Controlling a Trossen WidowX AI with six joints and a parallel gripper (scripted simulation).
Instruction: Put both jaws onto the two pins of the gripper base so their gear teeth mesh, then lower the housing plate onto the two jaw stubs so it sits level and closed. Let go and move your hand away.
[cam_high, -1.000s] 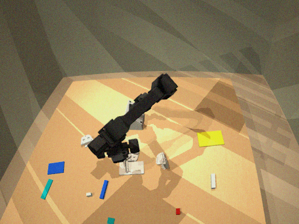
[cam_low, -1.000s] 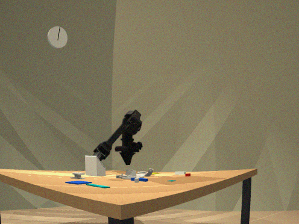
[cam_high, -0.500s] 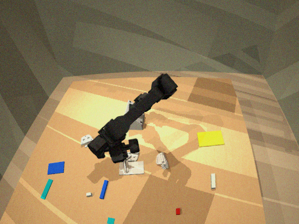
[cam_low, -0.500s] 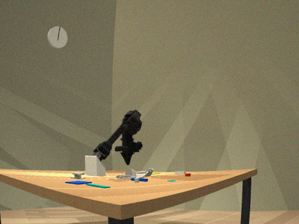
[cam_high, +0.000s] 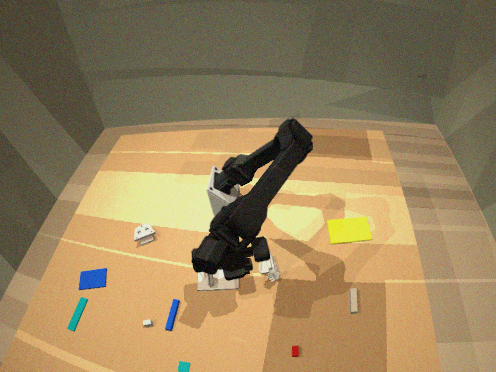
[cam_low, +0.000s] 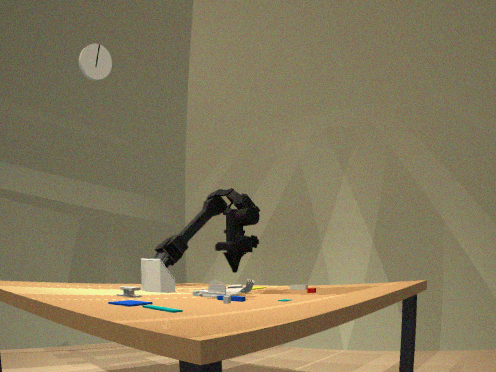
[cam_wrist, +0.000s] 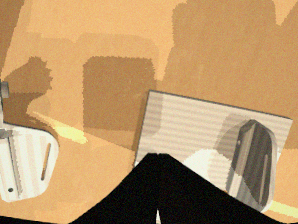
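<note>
My gripper (cam_low: 234, 271) (cam_wrist: 156, 163) is shut and empty, raised above the gripper base. The base, a pale flat plate (cam_high: 225, 286) (cam_wrist: 175, 117), lies on the table, partly hidden by the arm. One grey-white jaw (cam_high: 210, 278) (cam_wrist: 254, 165) stands at one end of the base; whether it sits fully on its pin cannot be told. The other white jaw (cam_high: 267, 267) (cam_wrist: 31, 162) lies on the table beside the base, off it. The white housing plate (cam_high: 144, 231) (cam_low: 129, 290) stands on the table far from the base, on the left.
A blue bar (cam_high: 172, 315) and a small white block (cam_high: 147, 323) lie in front of the base. A blue plate (cam_high: 93, 279) and teal strip (cam_high: 77, 314) lie left. A yellow plate (cam_high: 349, 230), grey bar (cam_high: 353, 300) and red block (cam_high: 295, 351) lie right.
</note>
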